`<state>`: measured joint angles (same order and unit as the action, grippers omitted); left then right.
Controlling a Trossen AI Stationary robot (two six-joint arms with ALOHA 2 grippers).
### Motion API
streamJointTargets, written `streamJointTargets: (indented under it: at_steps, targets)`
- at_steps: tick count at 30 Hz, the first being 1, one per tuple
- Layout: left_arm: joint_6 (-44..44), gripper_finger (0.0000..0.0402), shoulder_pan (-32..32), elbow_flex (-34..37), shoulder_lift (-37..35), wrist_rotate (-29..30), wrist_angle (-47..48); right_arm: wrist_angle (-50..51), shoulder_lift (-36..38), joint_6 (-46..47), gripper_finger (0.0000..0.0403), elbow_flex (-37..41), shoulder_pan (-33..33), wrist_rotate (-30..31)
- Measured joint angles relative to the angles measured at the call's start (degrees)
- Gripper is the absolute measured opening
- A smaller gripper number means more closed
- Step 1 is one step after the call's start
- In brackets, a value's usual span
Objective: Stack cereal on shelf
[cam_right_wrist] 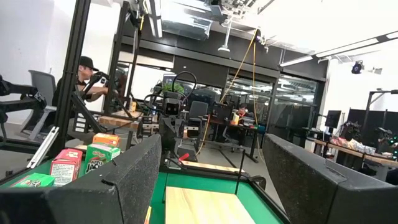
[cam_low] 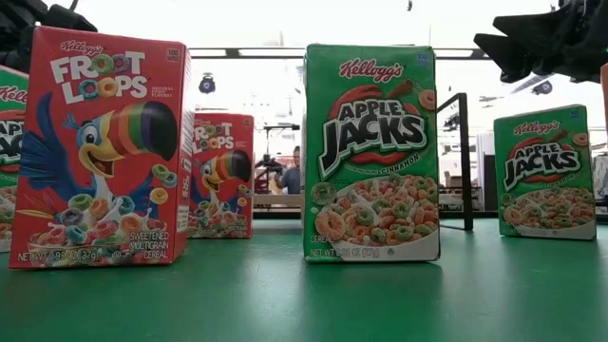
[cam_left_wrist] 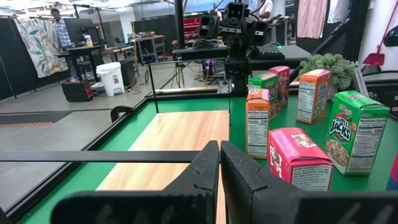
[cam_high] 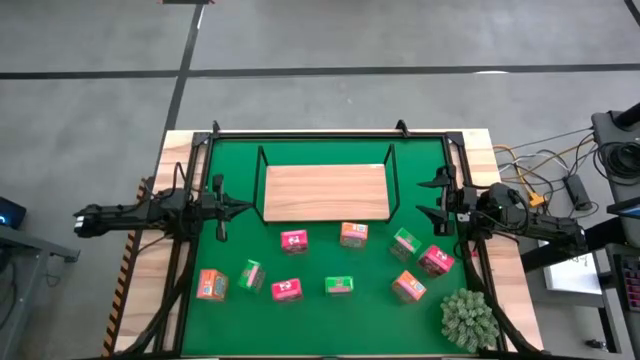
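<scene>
Froot Loops box (cam_low: 100, 147), pink-red, stands upright nearest the low camera on the green mat (cam_high: 230, 320); an Apple Jacks box (cam_low: 370, 152) stands just beside it.

Right gripper (cam_high: 437, 196): jaws spread wide, nothing between them, hovering at the right end of the shelf (cam_high: 325, 192). Nearest cereal to it is a green box (cam_high: 405, 242), with a pink-red box (cam_high: 435, 260) and an orange box (cam_high: 408, 286) just past that. Further out along the mat in front of the shelf: an orange box (cam_high: 353, 234), a pink-red one (cam_high: 294, 240) and a green one (cam_high: 339, 286).

Left gripper (cam_high: 222, 208): clenched, empty, at the shelf's left end. Pink-red box and green box (cam_high: 252, 275) lie nearest it.

Shelf board is bare; no box placed yet.

Handling, judged: small cardboard boxes, light, stiff enough but crushable, glossy faces likely slippery. Take hold across the two narrow sides, mid-height, with a gentle close. Upright boxes may tip if nudged.

Plant (cam_high: 467, 318) sits at the mat's corner, beyond the right-hand cluster.
</scene>
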<state>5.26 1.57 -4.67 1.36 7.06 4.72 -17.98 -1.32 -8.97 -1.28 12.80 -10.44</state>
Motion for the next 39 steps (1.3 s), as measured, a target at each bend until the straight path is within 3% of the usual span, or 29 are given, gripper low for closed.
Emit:
streamJointTargets:
  at_steps: [20,24,28,30,36,39]
  targets:
    - [1.4,0.0000,0.0,0.0,0.0,0.0,-1.3,0.0,0.0,0.0,0.0272,0.0,0.0,0.0]
    - [-6.3,0.0000,0.0,0.0,0.0,-0.5,-7.9,-2.6,0.0,1.7,0.0272,0.0,0.0,0.0]
    - [-25.6,0.0000,0.0,0.0,0.1,0.9,-16.4,-8.7,-1.0,12.1,0.0272,0.0,0.0,1.8]
    - [-30.9,0.0000,0.0,0.0,0.2,2.5,-21.4,-10.1,-2.5,15.0,0.0272,0.0,0.0,2.7]
    - [-31.3,0.0000,-0.1,0.0,2.5,1.3,-32.0,-18.9,-10.4,17.1,0.0272,0.0,0.0,3.2]
    - [-31.3,0.0000,-0.1,0.0,5.0,0.1,-37.2,-25.3,-15.5,15.6,0.0272,-0.2,0.0,6.3]
